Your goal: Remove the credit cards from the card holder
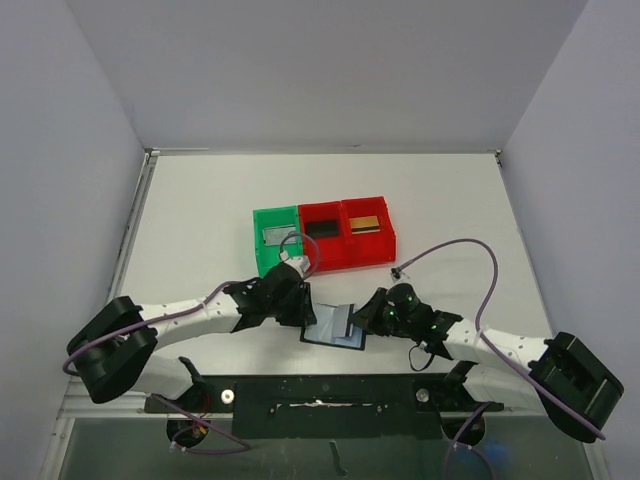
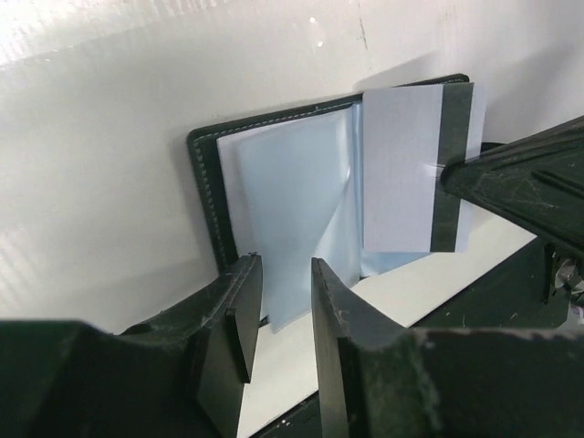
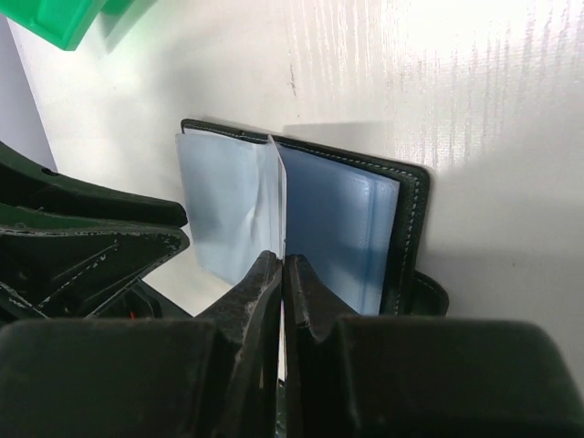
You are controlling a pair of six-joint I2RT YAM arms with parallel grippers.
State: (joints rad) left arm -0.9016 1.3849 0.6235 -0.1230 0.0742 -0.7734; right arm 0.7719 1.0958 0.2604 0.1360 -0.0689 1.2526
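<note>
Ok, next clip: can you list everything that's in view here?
holder: one, black with pale blue sleeves, lying open near the arms.
card: one, white with a dark stripe, held over the holder.
bins: three, one green, two red, in a row beyond the holder.
cards in bins: three, silvery, black, gold, one per bin.
table: one, white.
cables: two, purple, along the arms.
left gripper: black, open, at the holder's left side.
right gripper: black, shut on the card.
</note>
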